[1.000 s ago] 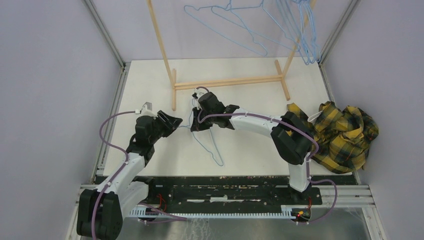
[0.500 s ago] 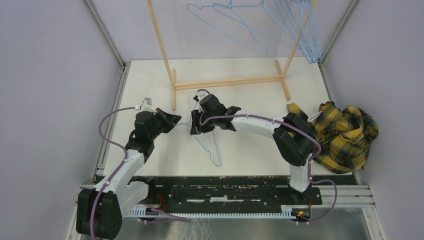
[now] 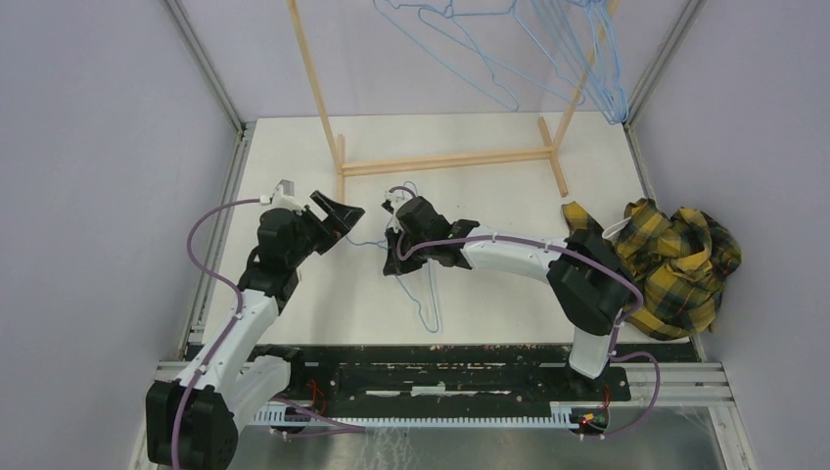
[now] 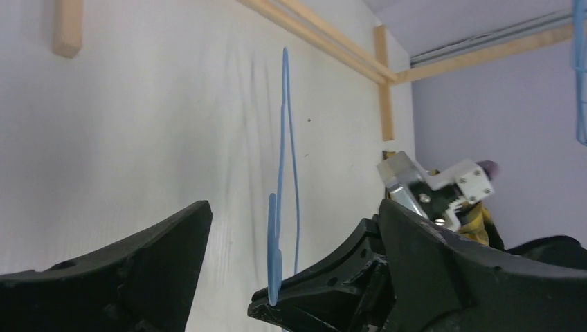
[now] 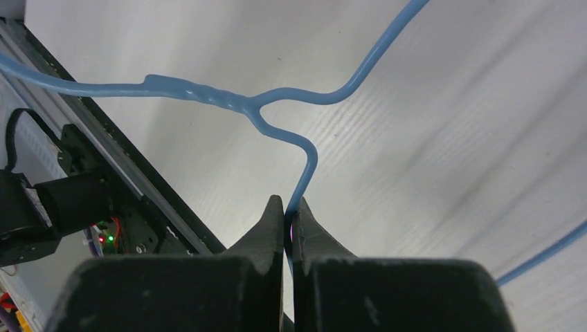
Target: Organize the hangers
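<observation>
One light-blue hanger (image 3: pixel 423 294) is held above the white table between the arms. My right gripper (image 3: pixel 394 261) is shut on its wire just below the twisted neck (image 5: pixel 304 162), the jaws pinching the thin wire. My left gripper (image 3: pixel 345 217) stands wide open just left of that hanger. In the left wrist view the hanger's wire (image 4: pixel 284 138) runs up between my spread left gripper (image 4: pixel 296 207) jaws without touching them. Several more hangers (image 3: pixel 577 59) hang from the wooden rack at the back.
The light wooden rack's base bar (image 3: pixel 445 160) and poles stand at the far side of the table. A yellow-black plaid cloth (image 3: pixel 675 264) is heaped at the right edge. Purple walls and metal rails close in both sides.
My left gripper has opened wide and lifted a little toward the rack. The right gripper shifted slightly nearer and rightward and is clamped on the hanger wire.
</observation>
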Robot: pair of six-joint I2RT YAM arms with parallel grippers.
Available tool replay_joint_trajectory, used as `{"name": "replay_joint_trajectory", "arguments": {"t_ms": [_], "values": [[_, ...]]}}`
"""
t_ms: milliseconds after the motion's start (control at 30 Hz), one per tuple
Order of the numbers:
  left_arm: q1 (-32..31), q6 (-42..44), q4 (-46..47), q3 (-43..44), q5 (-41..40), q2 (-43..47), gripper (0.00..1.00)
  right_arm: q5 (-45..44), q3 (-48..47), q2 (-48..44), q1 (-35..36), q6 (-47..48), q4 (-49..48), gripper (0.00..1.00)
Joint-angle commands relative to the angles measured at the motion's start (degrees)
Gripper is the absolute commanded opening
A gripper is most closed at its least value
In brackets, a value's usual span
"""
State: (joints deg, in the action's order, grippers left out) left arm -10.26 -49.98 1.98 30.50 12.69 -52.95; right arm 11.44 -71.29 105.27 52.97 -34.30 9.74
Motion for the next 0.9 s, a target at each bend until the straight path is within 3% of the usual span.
{"name": "replay_joint_trajectory", "arguments": {"t_ms": [0, 100, 267, 400, 600, 700, 867], "values": [[0.2, 5.1, 4.5, 1.8, 6.2, 5.7, 0.99, -2.3, -0.8, -5.0, -1.9, 3.6, 2.6, 0.01], [0.2, 5.3, 2.4, -0.7, 4.0, 13.0, 0.99, -0.7, -3.7, -4.0, -4.1, 5.0, 4.2, 0.01], [0.3, 10.6, -10.1, -0.4, -4.2, 19.6, 0.99, 5.0, -13.1, -1.7, -6.8, 4.8, 5.7, 0.01], [0.3, 11.1, -11.7, -3.2, -6.9, 22.8, 0.99, 8.9, -34.0, 3.9, -7.3, 6.6, 13.2, 0.01], [0.3, 11.1, -11.1, -5.0, -8.7, 22.6, 0.99, 5.4, -61.3, 14.3, -9.7, 5.0, 18.3, 0.01], [0.3, 11.0, -10.2, -5.0, -7.8, 21.5, 0.99, 7.7, -73.0, 20.2, -11.3, 0.0, 16.5, 0.01], [0.3, 11.4, -9.3, -4.2, -6.4, 19.2, 0.99, 2.2, -72.3, 21.1, -12.9, -5.0, 2.7, 0.01]]}}
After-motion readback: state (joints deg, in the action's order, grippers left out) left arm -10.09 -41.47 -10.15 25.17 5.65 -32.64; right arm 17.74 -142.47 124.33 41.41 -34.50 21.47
